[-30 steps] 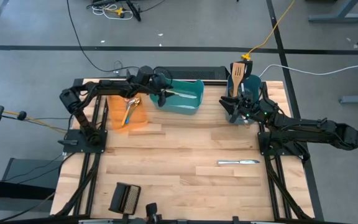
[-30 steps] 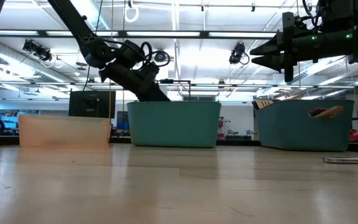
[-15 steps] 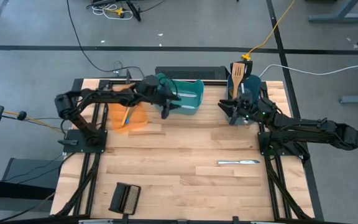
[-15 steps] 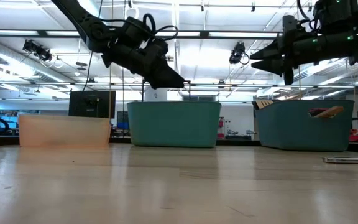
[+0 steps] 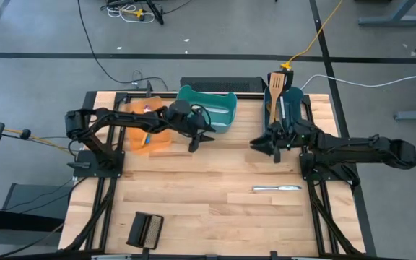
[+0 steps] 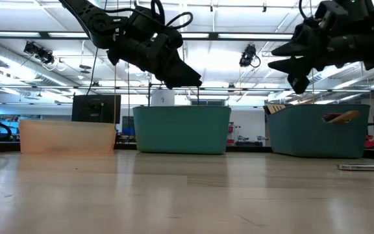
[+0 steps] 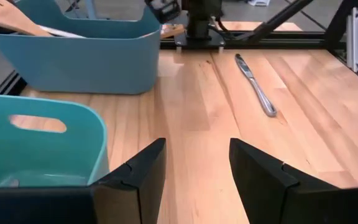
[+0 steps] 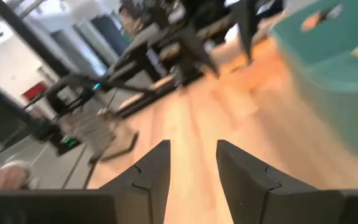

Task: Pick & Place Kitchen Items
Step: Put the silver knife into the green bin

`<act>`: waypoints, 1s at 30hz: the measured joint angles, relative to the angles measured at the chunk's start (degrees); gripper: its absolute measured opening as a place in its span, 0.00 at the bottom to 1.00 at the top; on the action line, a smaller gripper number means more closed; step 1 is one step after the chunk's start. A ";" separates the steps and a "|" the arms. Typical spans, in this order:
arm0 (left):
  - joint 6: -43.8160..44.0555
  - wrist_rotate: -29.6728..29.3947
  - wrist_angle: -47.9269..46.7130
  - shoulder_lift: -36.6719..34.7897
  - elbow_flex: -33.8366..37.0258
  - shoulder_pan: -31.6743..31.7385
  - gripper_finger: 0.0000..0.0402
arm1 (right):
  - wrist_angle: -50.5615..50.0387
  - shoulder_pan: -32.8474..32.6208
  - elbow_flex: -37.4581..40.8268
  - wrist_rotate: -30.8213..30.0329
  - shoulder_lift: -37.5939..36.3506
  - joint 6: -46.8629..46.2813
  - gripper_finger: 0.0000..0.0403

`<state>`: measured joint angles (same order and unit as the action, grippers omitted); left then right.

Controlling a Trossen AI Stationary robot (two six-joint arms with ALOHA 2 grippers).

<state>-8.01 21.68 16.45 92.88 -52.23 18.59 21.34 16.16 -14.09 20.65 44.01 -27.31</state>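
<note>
A silver table knife (image 5: pixel 276 188) lies flat on the wood near the right arm's base; it also shows in the left wrist view (image 7: pixel 257 93). A wooden slotted spatula (image 5: pixel 275 88) stands in the dark blue bin (image 5: pixel 289 97), leaning on its rim. My left gripper (image 5: pixel 203 139) hangs open and empty in the air just past the near wall of the teal bin (image 5: pixel 211 112). My right gripper (image 5: pixel 255 145) hangs open and empty in the air near the dark blue bin, pointing toward the left gripper.
An orange bin (image 5: pixel 154 141) stands at the back left, partly under the left arm. A black ribbed block (image 5: pixel 144 230) lies near the front left edge. Bare wood stretches between the bins and the front edge.
My left gripper has risen out of the teal bin and swung toward the table's near edge and middle, staying open. My right gripper has turned away from the dark blue bin toward the table's left and tipped slightly down, also open.
</note>
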 joint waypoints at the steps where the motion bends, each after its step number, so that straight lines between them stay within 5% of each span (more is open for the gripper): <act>1: -0.03 -0.60 -0.16 0.00 0.00 -0.25 0.45 | -0.75 -1.34 0.00 -0.01 -0.02 -0.53 0.35; 8: -0.05 -3.05 -0.93 -0.01 0.00 -0.85 0.45 | -3.16 -12.12 0.00 -2.01 -0.02 -3.28 0.35; 30: 2.67 -3.05 -1.73 -0.02 0.00 -0.83 0.45 | -16.71 -44.84 0.00 -30.52 -0.02 -21.77 0.35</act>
<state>-5.34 18.63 14.72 92.86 -52.23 17.76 4.63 -28.68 -14.09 -9.87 43.99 -49.08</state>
